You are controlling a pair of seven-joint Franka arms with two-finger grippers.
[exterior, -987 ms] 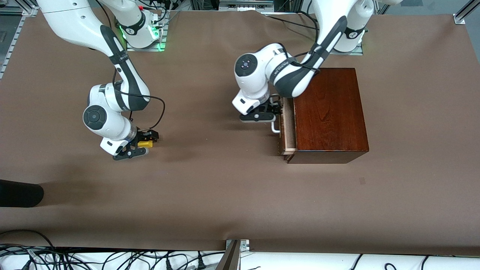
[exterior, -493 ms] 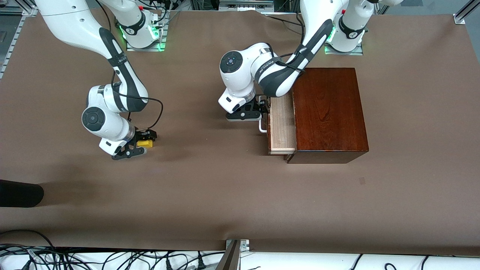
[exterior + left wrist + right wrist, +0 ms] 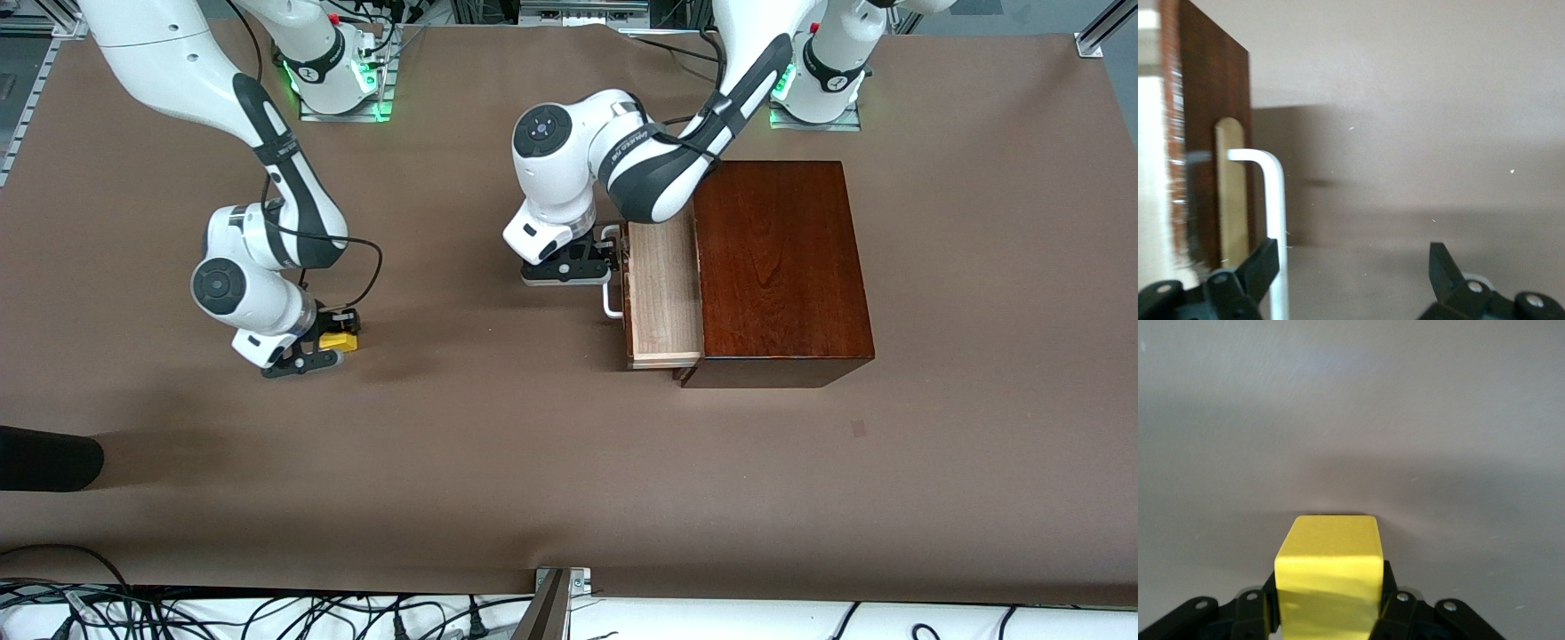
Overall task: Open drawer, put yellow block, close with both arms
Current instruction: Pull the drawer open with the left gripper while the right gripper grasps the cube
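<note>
From my station I start at the right arm's end of the table, where the right gripper [image 3: 327, 348] is down at the tabletop [image 3: 498, 444] with its fingers clenched on the yellow block [image 3: 339, 340]. In the right wrist view the yellow block [image 3: 1329, 577] fills the space between the two black fingers [image 3: 1255, 607], one pressed against each side face, and its top face stands clear above them. I see the block low against the brown surface, well apart from the box, toward the right arm's end

Moving along toward the middle, the left gripper [image 3: 594, 260] sits at the white handle [image 3: 610, 284] of the drawer [image 3: 662, 289]. In the left wrist view the left gripper [image 3: 1355, 267] is released, its fingers [image 3: 1261, 267] spread wide, with the white handle [image 3: 1275, 220] running just beside one finger while the other finger stands well off. I cannot tell whether that finger touches the bar. The dark drawer front [image 3: 1211, 133] stands right by the handle

The drawer is pulled out from the dark wooden box [image 3: 778, 267] toward the right arm's end of the table. I see only its pale wood floor, with nothing lying in the part that shows; the end of the tray nearest the arm bases is covered by the left arm [image 3: 640, 164], so I cannot speak for that corner. The box stands at the left arm's end of the table, its glossy top bare
</note>
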